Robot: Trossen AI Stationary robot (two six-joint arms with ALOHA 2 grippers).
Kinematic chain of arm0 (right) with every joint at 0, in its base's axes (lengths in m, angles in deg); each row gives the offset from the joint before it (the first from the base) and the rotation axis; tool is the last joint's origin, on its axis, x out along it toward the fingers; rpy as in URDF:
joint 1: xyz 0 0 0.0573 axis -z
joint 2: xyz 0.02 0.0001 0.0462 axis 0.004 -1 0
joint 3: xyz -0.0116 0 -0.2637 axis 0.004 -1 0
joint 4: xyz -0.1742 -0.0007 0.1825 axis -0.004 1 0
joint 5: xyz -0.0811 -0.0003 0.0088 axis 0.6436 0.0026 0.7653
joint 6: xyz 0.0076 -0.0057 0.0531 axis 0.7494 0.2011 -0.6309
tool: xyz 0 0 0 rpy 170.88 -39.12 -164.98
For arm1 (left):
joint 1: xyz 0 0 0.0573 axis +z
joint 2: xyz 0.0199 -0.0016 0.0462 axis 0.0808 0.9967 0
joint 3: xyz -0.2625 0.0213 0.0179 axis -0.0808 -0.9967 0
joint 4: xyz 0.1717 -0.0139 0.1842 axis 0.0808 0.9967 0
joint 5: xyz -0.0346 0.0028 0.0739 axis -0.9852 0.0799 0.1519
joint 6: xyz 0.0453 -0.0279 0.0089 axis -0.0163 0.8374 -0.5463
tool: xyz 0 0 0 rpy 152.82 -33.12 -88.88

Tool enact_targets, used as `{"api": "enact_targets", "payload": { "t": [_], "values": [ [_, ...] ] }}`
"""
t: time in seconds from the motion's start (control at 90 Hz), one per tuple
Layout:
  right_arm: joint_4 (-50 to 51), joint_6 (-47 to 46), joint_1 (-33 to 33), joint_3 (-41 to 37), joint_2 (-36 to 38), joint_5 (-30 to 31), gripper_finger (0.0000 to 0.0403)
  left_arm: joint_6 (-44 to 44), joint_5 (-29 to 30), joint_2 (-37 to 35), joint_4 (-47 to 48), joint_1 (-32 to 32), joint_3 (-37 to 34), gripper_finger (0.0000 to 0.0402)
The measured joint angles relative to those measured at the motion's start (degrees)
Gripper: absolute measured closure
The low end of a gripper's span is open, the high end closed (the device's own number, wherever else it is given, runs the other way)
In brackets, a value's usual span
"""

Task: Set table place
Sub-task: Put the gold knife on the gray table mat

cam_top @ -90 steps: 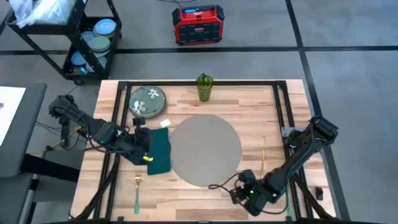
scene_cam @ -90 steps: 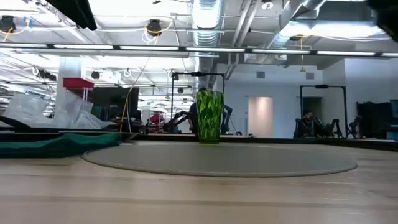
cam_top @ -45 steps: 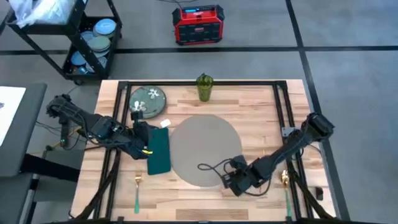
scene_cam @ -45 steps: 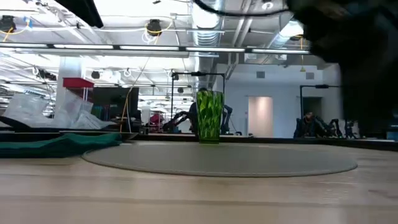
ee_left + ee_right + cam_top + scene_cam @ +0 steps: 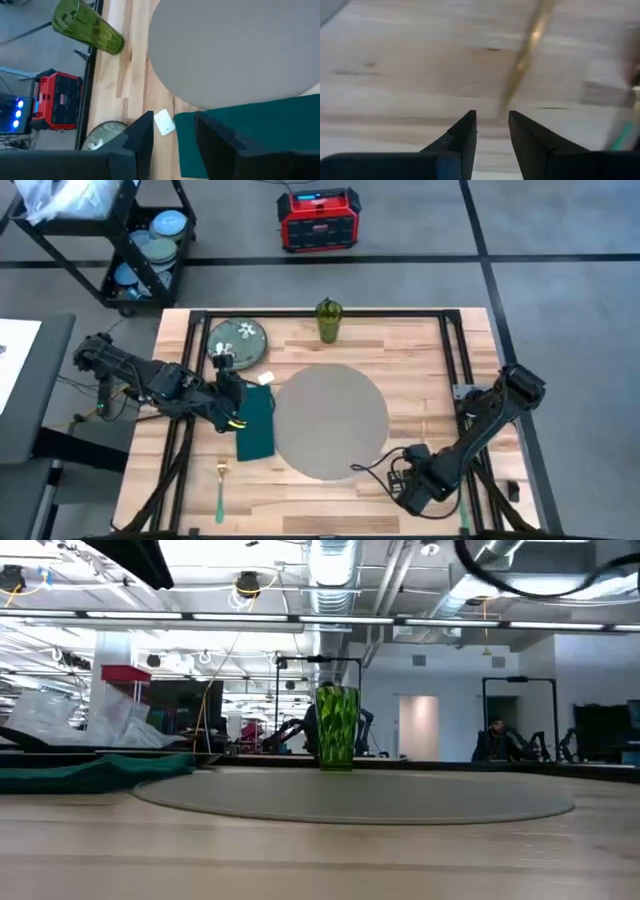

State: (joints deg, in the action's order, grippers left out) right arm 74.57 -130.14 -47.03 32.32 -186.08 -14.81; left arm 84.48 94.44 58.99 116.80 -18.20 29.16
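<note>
Open workshop, grey floor; the table (image 5: 400,360) was light wood planks with black rails.

Right gripper (image 5: 492,131) sat low over the near right part of the table, fingers apart, nothing between them. Just ahead of its tips lay a thin gold utensil (image 5: 525,60), blurred, kind unclear; a green-handled piece (image 5: 620,137) showed at the frame edge. From above, that gripper (image 5: 415,488) was just off the near right edge of the mat.

Left gripper (image 5: 172,131) was at the left side of the table, fingers apart and empty, one tip over the napkin (image 5: 250,135). A small white tag (image 5: 164,122) lay on the wood just beyond the tips. From above, this gripper (image 5: 232,390) was between the plate and the napkin.

The mat (image 5: 328,420), round and grey, lay flat mid-table, bare. Teal napkin touched its left edge. Green floral plate (image 5: 238,342) was at the far left corner, green glass (image 5: 329,320) upright at the far edge, apart from the mat. A green-handled fork (image 5: 221,485) lay near the front left edge.

Beyond the table: red box (image 5: 318,220) on the floor, wire cart (image 5: 140,250) with dishes.
</note>
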Motion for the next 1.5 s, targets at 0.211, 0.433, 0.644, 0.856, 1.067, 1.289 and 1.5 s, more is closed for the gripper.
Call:
{"api": "enact_targets", "payload": {
  "t": [0.211, 0.433, 0.644, 0.856, 1.067, 1.289, 1.5],
  "values": [
    [0.1, 1.25, -0.38, 0.01, -0.02, -1.63, 0.03, -1.26, 0.0, 0.0, -0.73, 1.36, 0.0, 0.0279],
    [2.05, 1.07, 0.05, -0.93, -0.02, -1.72, 0.03, -2.63, -0.07, 0.0, -2.61, 1.36, -0.02, 0.0279],
    [-7.57, -0.02, 0.14, -6.85, -0.09, -2.2, 0.03, -2.78, -0.13, 0.0, -2.67, 1.36, -0.03, 0.0279],
    [-7.98, -0.17, 0.1, -7.78, -0.25, -2.62, 0.03, -2.95, -0.15, 0.0, -2.65, 1.36, -0.02, 0.0279],
    [-11.48, 0.08, 0.16, -7.43, -4.51, -3.07, 0.03, -3.43, -0.17, 0.0, -2.63, 1.91, -0.04, 0.0279],
    [-7.45, 2.46, 2.25, -4.03, -8.28, -6.16, 0.0326, -4.33, -0.18, 0.0, -2.72, 2.96, -0.04, 0.0279],
    [-5.35, 3.02, 2.71, -3.37, -8.26, -6.21, 0.0398, -4.08, -0.15, 0.0, -2.78, 4.31, -0.04, 0.0279]
  ]
}}
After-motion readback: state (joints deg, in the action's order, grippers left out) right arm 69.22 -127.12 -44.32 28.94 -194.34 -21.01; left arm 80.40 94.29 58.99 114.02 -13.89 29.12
